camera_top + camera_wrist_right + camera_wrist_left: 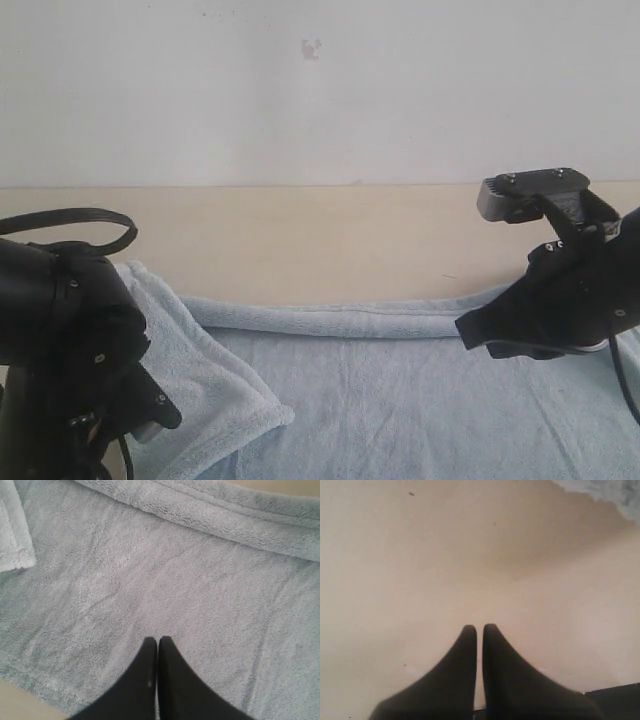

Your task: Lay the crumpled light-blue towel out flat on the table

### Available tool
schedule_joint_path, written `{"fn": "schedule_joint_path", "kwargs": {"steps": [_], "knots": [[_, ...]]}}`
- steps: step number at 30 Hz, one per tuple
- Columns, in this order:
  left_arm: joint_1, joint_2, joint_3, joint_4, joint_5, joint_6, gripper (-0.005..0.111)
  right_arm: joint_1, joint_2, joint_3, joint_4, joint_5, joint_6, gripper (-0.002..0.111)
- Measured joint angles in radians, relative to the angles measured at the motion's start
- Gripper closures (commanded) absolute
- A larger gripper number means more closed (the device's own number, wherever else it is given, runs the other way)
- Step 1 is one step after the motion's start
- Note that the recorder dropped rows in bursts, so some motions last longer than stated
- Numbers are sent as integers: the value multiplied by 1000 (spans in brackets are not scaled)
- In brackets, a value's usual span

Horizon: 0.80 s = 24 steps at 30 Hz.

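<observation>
The light-blue fleece towel point(400, 400) lies mostly spread over the near part of the beige table point(300, 235). Its far edge is rolled into a long ridge point(330, 320), and its left corner is folded back over itself point(200, 385). My right gripper point(158, 640) hovers over the flat middle of the towel point(150, 590), shut with nothing between its fingers; in the exterior view it hangs at the right point(470, 335). My left gripper point(480, 628) is shut and empty over bare table point(445, 555), with only a scrap of towel point(610, 492) at the frame's corner.
A grey-white wall point(300, 90) rises behind the table. The left arm's black body and cable loop point(70, 300) fill the near left of the exterior view. Bare table runs along the far side beyond the towel's rolled edge.
</observation>
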Motion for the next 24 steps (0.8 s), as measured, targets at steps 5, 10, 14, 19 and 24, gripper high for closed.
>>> {"fn": "schedule_joint_path", "kwargs": {"steps": [5,10,14,19,24], "knots": [[0,0,2,-1,-74,0,103,0,0,0,14,-1,0,108],[0,-22,-30,-2,-112,0,103,0,0,0,18,-1,0,108],[0,-76,-68,-3,-126,6,103,0,0,0,65,-12,0,108],[0,-161,-88,-191,-294,197,103,0,0,0,108,-16,-15,108],[-3,-163,-90,-410,-419,475,102,0,0,0,115,-18,-23,108]]}}
